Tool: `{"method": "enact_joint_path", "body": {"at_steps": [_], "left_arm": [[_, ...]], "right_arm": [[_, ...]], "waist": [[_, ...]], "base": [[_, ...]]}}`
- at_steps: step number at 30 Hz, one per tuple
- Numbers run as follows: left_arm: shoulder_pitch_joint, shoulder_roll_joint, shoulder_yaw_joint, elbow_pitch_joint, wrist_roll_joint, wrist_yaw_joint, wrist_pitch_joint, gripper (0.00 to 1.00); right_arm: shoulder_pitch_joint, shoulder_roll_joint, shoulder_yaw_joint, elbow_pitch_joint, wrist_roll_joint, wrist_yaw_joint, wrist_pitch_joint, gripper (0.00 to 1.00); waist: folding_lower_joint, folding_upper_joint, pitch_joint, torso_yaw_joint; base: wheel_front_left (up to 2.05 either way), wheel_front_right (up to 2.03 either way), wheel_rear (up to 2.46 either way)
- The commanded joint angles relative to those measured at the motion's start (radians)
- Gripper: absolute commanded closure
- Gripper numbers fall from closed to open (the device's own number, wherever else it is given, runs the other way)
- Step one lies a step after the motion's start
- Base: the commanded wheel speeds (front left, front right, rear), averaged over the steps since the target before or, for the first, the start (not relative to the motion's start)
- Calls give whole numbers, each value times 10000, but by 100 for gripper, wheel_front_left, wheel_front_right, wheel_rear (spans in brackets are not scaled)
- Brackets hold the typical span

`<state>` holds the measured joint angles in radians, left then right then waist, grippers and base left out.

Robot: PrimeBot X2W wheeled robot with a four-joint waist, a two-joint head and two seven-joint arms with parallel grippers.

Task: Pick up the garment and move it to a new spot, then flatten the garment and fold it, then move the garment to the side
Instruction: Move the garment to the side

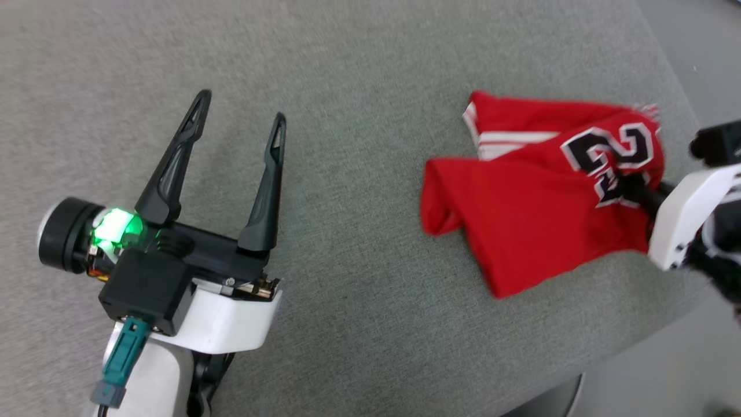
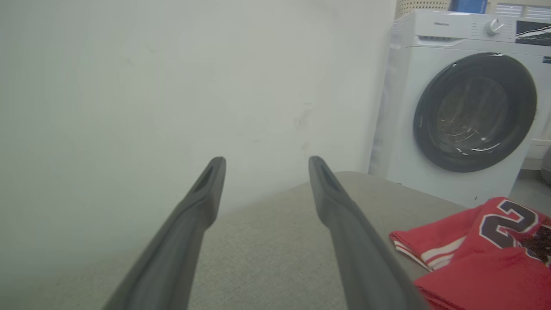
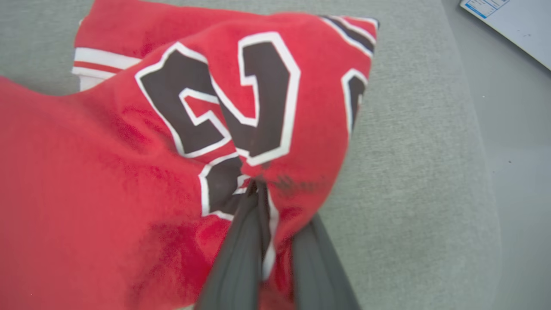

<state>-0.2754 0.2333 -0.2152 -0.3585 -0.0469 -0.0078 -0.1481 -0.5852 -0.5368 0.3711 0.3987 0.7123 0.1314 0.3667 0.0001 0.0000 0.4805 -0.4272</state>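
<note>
The garment [image 1: 538,202] is a red jersey with black-and-white lettering and white striped trim, bunched on the right part of the grey table [image 1: 359,324]. My right gripper [image 1: 628,185] reaches in from the right edge and is shut on a fold of the garment [image 3: 129,181] near the lettering; cloth drapes over its fingers [image 3: 241,249]. My left gripper [image 1: 243,113] stands open well to the left, above bare table, holding nothing. In the left wrist view its fingers [image 2: 344,224] spread wide, with the garment [image 2: 478,249] at the lower right.
The table's right edge [image 1: 689,98] runs close beside the garment, with grey floor [image 1: 712,52] beyond it. A white washing machine [image 2: 469,107] stands past the table's far end, next to a pale wall [image 2: 172,86]. Bare table stretches between the two grippers.
</note>
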Motion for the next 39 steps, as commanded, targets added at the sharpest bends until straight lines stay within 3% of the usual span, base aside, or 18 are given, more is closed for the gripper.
{"method": "enact_joint_path", "body": {"at_steps": [1, 18, 24, 25, 26, 27, 28, 39], "left_arm": [[-220, 92, -51, -185, 101, -87, 132, 0], [-2381, 441, -942, -1902, 717, -729, 1369, 0], [-2612, 490, -997, -1954, 685, -748, 1482, 0], [-2612, 487, -993, -1922, 662, -735, 1472, 0], [-2617, 481, -989, -1895, 634, -720, 1454, 0], [-2627, 472, -982, -1867, 614, -701, 1430, 0], [-2582, 428, -960, -1782, 554, -633, 1335, 0], [-1365, 154, -640, -963, 97, 36, 398, 0]], "right_arm": [[-419, -79, -72, 278, 47, -15, -154, 100], [-3218, -1525, -1206, 3227, -225, -17, -2286, 100], [-3505, -1352, -1597, 4204, -436, -17, -2939, 100], [-3530, -1278, -1614, 4361, -482, -15, -3016, 96], [-3530, -1210, -1608, 4528, -552, -15, -3113, 62], [-3553, -1129, -1657, 4704, -562, -15, -3209, 6], [-3586, -925, -1803, 5206, -738, -15, -3558, 0], [-3602, -1048, -3075, 7165, -2261, -15, -6076, 0]], "waist": [[-1, 0, 748, -345], [-1, 0, 3141, 103], [-1, 0, 3234, 270], [-1, 0, 3218, 300], [-1, 0, 3203, 329], [-1, 0, 3182, 368], [-1, 0, 3077, 504], [-1, 0, 1732, 1299]], "base": [[0, 0, 0], [0, 0, 0], [0, 0, 0], [0, 0, 0], [0, 0, 0], [0, 0, 0], [0, 0, 0], [0, 0, 0]]}}
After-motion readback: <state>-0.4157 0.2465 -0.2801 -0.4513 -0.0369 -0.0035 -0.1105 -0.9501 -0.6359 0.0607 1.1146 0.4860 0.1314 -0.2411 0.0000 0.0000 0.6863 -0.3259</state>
